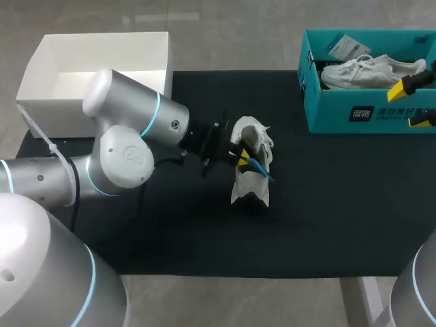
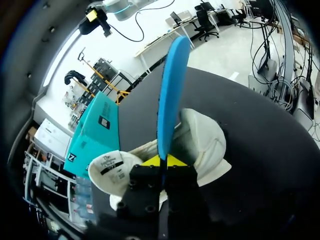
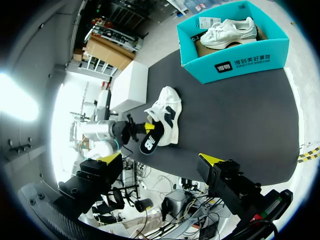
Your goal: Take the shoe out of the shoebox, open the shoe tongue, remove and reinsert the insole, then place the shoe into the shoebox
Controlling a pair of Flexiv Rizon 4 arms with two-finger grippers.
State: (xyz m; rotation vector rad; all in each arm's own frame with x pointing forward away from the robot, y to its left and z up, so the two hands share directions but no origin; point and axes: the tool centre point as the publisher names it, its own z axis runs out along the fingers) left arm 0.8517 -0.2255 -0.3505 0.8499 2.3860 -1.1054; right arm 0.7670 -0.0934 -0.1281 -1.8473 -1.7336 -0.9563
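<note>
**A:** What has the left pincer [image 2: 161, 167] got?

**B:** It is closed on the blue insole [image 2: 172, 90]. In the left wrist view the insole stands edge-on and rises from between the yellow tips.

**A:** And around it?

**B:** The white shoe [image 2: 205, 140] is right under and ahead of that pincer, with its opening turned toward the fingers. It rests on the dark table [image 2: 250, 130] near the middle, well apart from the teal shoebox [image 1: 327, 109]. I can't tell whether the insole's far end is inside the shoe or fully clear of it.

**A:** The right pincer [image 3: 160, 159]?

**B:** It is spread wide and empty. In the head view it hangs by the shoebox, far from the shoe.

**A:** What's in the shoebox?

**B:** A second white shoe [image 1: 371, 70]. A white box [image 1: 68, 85] sits at the table's far left corner.

**A:** So how far along is the task?

**B:** About the middle, I'd judge. The shoe is out of the shoebox. The tongue must be open enough, since the insole is up in the grip. Getting the insole seated back in the shoe and putting the shoe back in the shoebox are not yet done.
</note>
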